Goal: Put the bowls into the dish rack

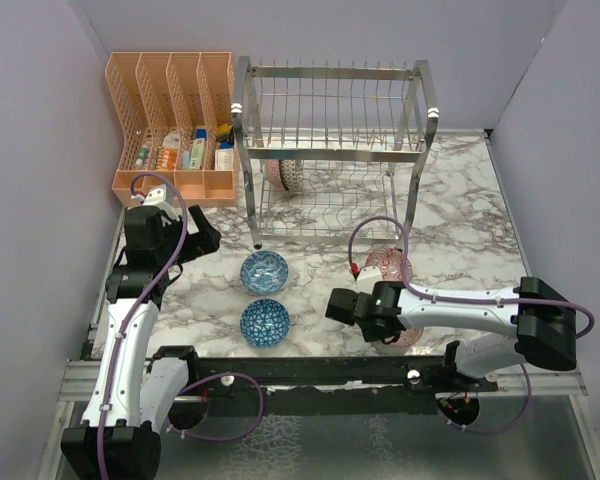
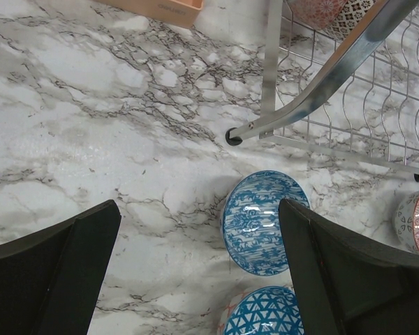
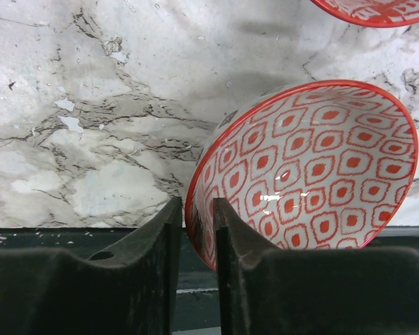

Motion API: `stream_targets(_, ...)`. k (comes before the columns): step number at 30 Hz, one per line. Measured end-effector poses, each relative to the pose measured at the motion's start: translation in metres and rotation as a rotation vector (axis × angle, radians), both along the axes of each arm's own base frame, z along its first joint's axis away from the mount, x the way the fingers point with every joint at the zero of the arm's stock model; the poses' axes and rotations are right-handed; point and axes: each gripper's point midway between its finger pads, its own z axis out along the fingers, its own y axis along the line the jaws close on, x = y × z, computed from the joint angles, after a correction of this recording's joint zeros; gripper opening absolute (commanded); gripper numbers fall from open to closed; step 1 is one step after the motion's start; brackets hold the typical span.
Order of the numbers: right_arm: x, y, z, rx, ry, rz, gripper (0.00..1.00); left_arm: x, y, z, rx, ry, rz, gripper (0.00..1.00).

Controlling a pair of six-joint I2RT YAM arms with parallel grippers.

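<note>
The metal wire dish rack (image 1: 330, 150) stands at the back centre, with patterned bowls (image 1: 285, 175) in its lower tier. These also show in the left wrist view (image 2: 328, 10). Two blue bowls (image 1: 264, 271) (image 1: 265, 323) sit on the marble in front of it. My left gripper (image 1: 195, 235) is open and empty, above and left of the far blue bowl (image 2: 262, 223). My right gripper (image 1: 375, 322) is part open around the rim of a tilted red-patterned bowl (image 3: 314, 160) near the table's front edge. A second red bowl (image 1: 385, 265) sits behind it.
An orange mesh file organizer (image 1: 170, 120) with small items stands at the back left, beside the rack. The rack's foot (image 2: 232, 136) rests just beyond the far blue bowl. The dark front rail (image 3: 70, 237) runs right under the bowl at my right gripper.
</note>
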Motion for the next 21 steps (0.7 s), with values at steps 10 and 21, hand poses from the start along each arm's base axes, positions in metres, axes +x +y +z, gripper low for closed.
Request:
stream_targets(10,0.0009,-0.0018,-0.003,-0.024,0.001,0.011,0.17,-0.0006,0.0,-0.0008,0.0,0.0,0.0,0.99)
stream_targets(21,0.0043,-0.0075,-0.005,-0.071,-0.013,0.031,0.01,-0.0023,-0.0001,-0.0034,0.0,0.003,0.0,0.99)
